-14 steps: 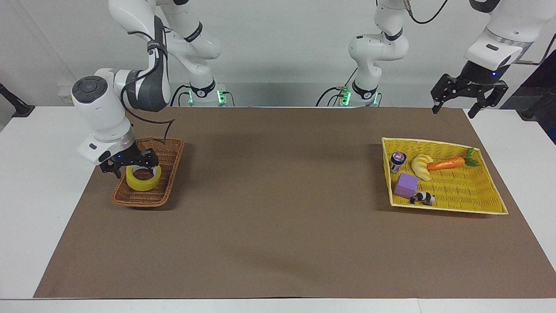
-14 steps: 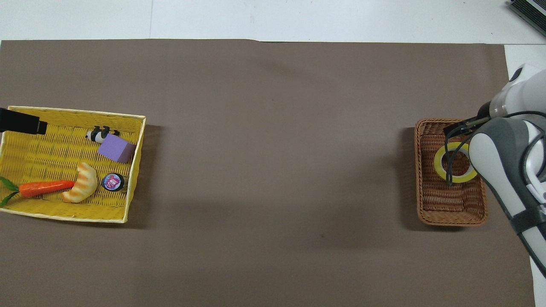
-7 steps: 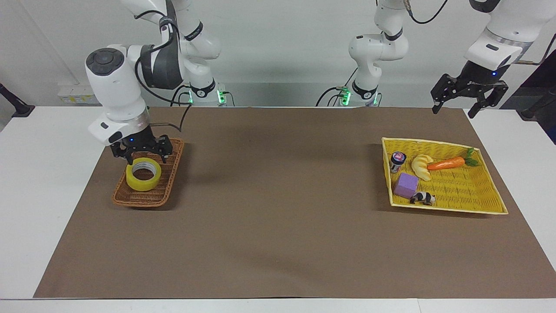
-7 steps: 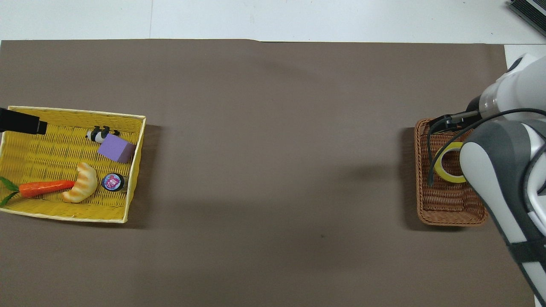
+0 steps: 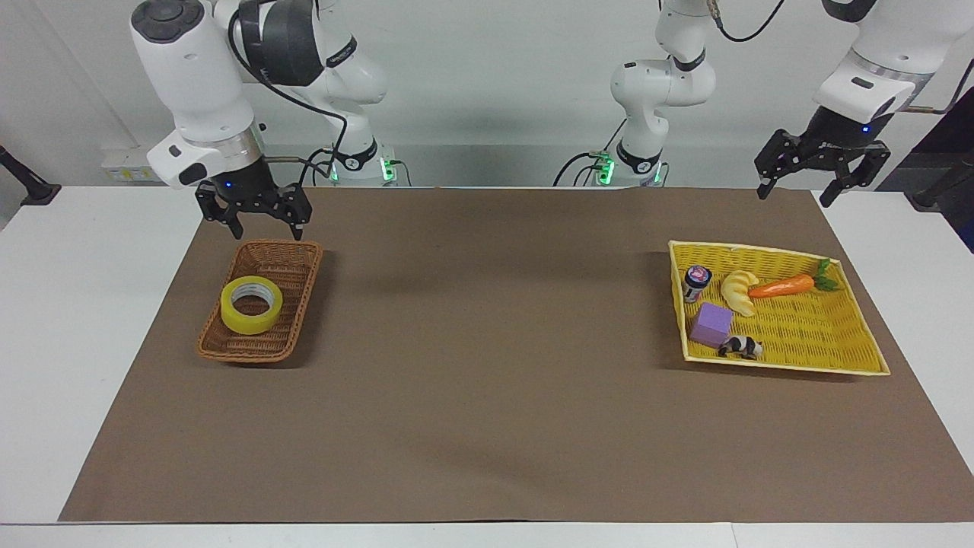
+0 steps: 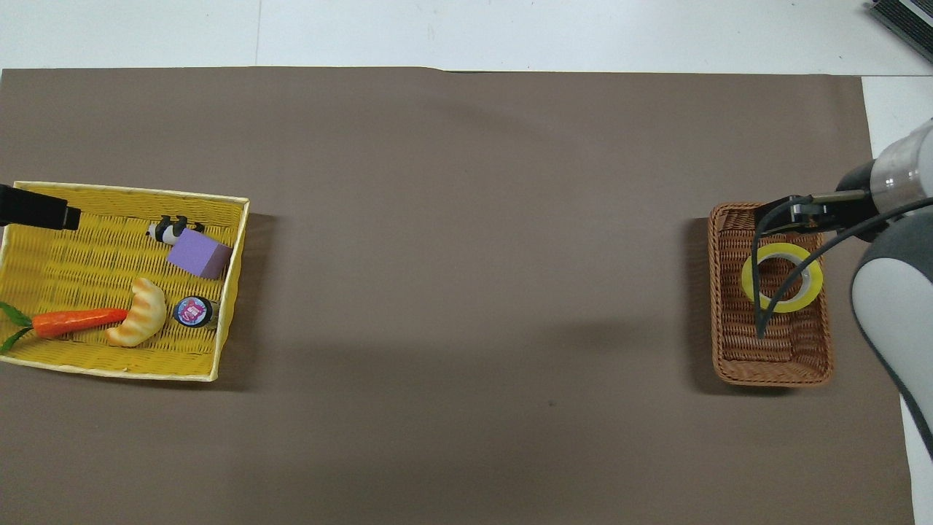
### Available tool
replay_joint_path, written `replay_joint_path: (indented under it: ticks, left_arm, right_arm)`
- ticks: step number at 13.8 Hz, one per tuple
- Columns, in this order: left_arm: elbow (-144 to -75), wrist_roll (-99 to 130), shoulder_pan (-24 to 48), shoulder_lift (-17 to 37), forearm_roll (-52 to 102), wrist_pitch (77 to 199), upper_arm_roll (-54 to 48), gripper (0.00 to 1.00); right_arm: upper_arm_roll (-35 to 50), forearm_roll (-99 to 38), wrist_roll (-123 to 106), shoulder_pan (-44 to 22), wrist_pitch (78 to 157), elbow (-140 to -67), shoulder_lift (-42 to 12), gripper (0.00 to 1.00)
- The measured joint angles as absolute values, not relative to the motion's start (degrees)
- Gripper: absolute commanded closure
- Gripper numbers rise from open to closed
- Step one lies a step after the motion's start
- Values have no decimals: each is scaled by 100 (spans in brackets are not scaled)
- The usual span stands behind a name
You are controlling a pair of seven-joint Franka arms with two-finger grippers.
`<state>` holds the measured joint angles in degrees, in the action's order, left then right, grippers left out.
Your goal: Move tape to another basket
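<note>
hidden or cut off: in the overhead view a dark cable from the right arm crosses over the tape and part of the basket; the right arm's grey and white shell is cut off at that view's edge and its fingertips are not clear there; of the left end effector only a dark bar shows at the edge, over the yellow tray
hard to make out: the label on the small jar cannot be read; the black and white toy animal is too small to tell in detail
right end effector: the right end effector hangs in the air over the end of the basket farther from the robots, fingers spread wide, holding nothing and clear of the rim
left end effector: the left end effector waits in the air above the tabletop at the left arm's end, over the yellow tray; fingers spread wide, holding nothing
tape: the tape lies flat inside the basket, hole up, at the right arm's end of the tabletop, touched by no end effector
yellow tray: holds the small jar, a croissant, a carrot, a purple block and the toy animal; the block lies just beside the toy animal
tabletop: a brown mat covers most of it
</note>
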<state>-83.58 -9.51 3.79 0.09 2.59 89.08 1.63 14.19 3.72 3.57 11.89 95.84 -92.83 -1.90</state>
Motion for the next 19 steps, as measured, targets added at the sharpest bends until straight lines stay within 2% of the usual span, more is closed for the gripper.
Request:
replay_joint_path:
  ticks: [8, 10, 13, 19]
  left_arm:
    - [-8358, -951, 379, 9, 259, 8908, 163, 0]
    - [-8358, -951, 379, 9, 259, 8908, 163, 0]
    - [-8358, -951, 379, 9, 259, 8908, 163, 0]
    - [-8358, -951, 379, 9, 259, 8908, 163, 0]
  right_arm:
    - [1382, 368, 357, 1170, 9421, -9259, -218, 0]
    - [1052, 367, 357, 807, 9307, -9144, -220, 0]
    - [-21, 345, 357, -208, 9163, -8998, -231, 0]
    - [-191, 94, 357, -378, 9160, -8972, -263, 0]
